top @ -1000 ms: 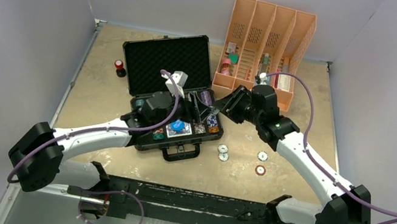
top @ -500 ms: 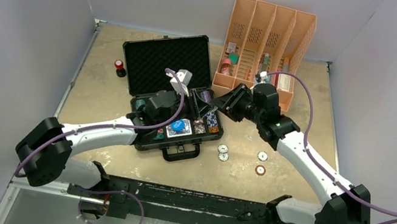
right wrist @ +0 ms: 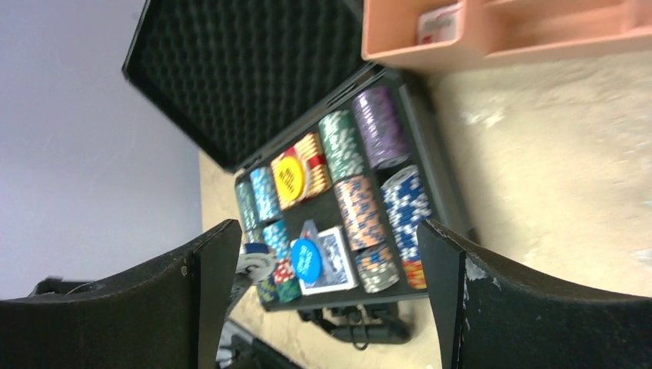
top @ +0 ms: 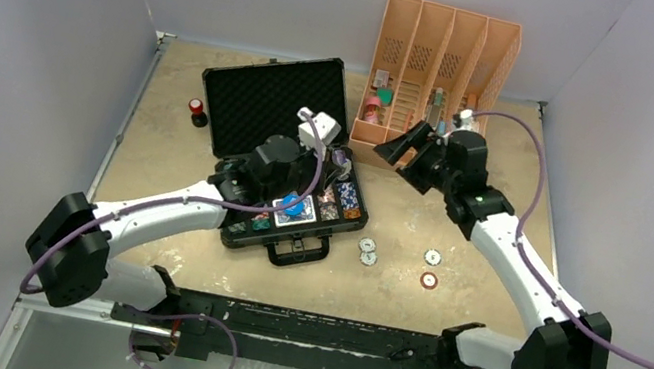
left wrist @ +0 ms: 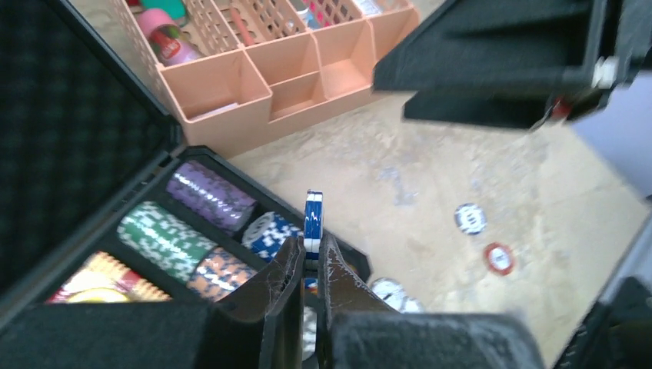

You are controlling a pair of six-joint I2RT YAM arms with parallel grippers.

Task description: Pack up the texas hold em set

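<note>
While your left pincer (left wrist: 311, 257) grips a blue-and-white poker chip (left wrist: 313, 219) on edge above the right end of the open black hard briefcase (top: 269, 98), your right pincer (top: 407, 148) hangs with its jaws spread wide and nothing between them. It is above the beige worktop (top: 156, 154), between the case and the orange slotted desk organizer (top: 443, 53). Rows of chips lie on their sides in the foam compartments: a purple stack (right wrist: 378, 127) at the far right, with green, orange and blue-and-white stacks next to it. A card deck (right wrist: 332, 260) sits near the front with a round blue dealer button (right wrist: 305, 259) on it, and a round yellow button (right wrist: 291, 177) rests among the stacks. The egg-crate foam lid stands up behind the tray. A few loose chips (top: 429, 281) lie on the worktop to the right of the case handle (top: 296, 252), well apart from both pincers. One small red-topped black cylinder (top: 197, 109) stands left of the lid.
</note>
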